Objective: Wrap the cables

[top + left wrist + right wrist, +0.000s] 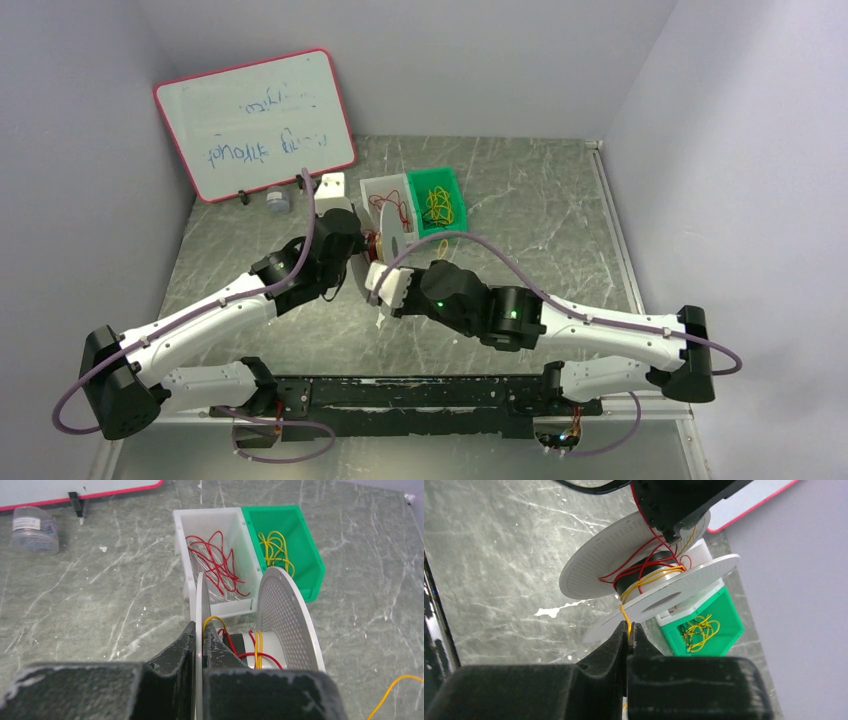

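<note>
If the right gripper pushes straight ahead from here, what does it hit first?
Likely the spool's near disc, just ahead of the right gripper; the yellow wire it pinches leads there.

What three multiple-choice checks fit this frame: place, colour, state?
1. The loose thin yellow wires lie in: A) the green plastic bin; B) a blue tray; C) a cardboard box.
2. The thin wire pinched by the right gripper is: A) red; B) blue; C) yellow.
3. The left gripper is: A) open; B) shut on the white round perforated spool; C) shut on a pen.
Key: 1 A, yellow loops sit inside green walls; 2 C, a yellow strand leaves its closed jaws; 3 B, it clamps the spool's flange.
</note>
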